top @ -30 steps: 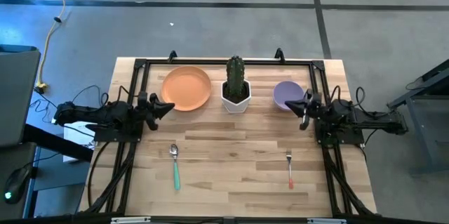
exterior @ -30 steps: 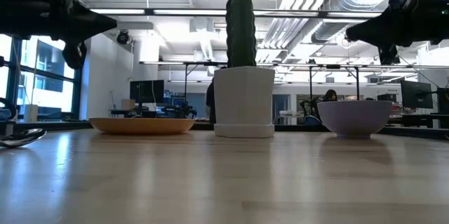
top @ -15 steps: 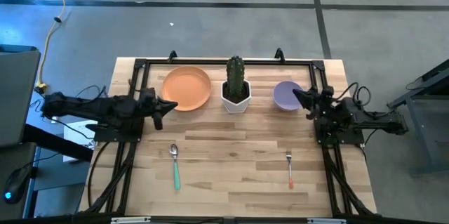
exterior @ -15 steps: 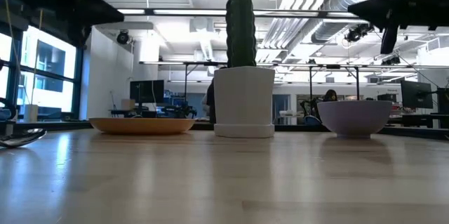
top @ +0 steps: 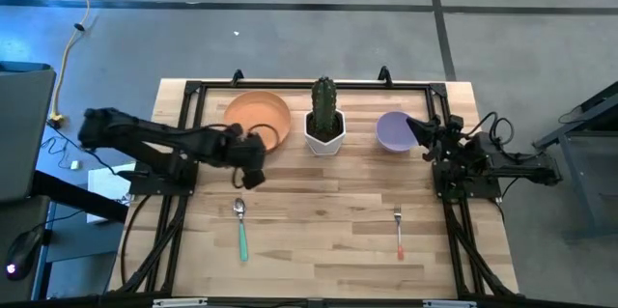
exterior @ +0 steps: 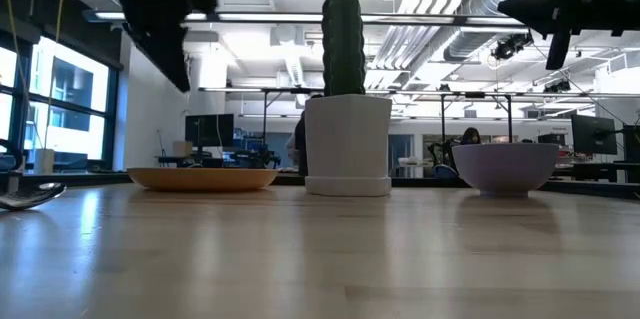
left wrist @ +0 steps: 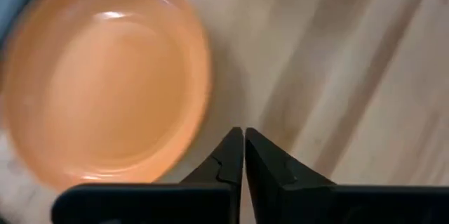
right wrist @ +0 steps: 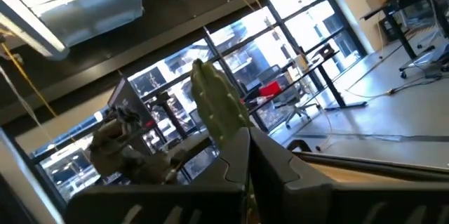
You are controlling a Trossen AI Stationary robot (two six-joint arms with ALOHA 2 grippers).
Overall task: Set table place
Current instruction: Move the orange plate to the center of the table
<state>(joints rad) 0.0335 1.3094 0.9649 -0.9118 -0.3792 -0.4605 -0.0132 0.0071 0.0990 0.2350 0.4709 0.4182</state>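
The left gripper (top: 253,156) is closed and empty, hanging over the table (top: 319,250) at the plate's lower edge, left of frame centre. The spoon (top: 240,228) lies below it. The right gripper (top: 417,130), closed too, is at the bowl's (top: 391,130) right edge. The fork (top: 398,232) lies lower right; the cactus (top: 325,115) stands top centre.

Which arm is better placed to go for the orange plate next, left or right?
Probably the left. The left gripper hangs right by the orange plate, fingers shut, with its wrist view looking down on it. The right gripper is beside the lavender bowl, past the cactus.
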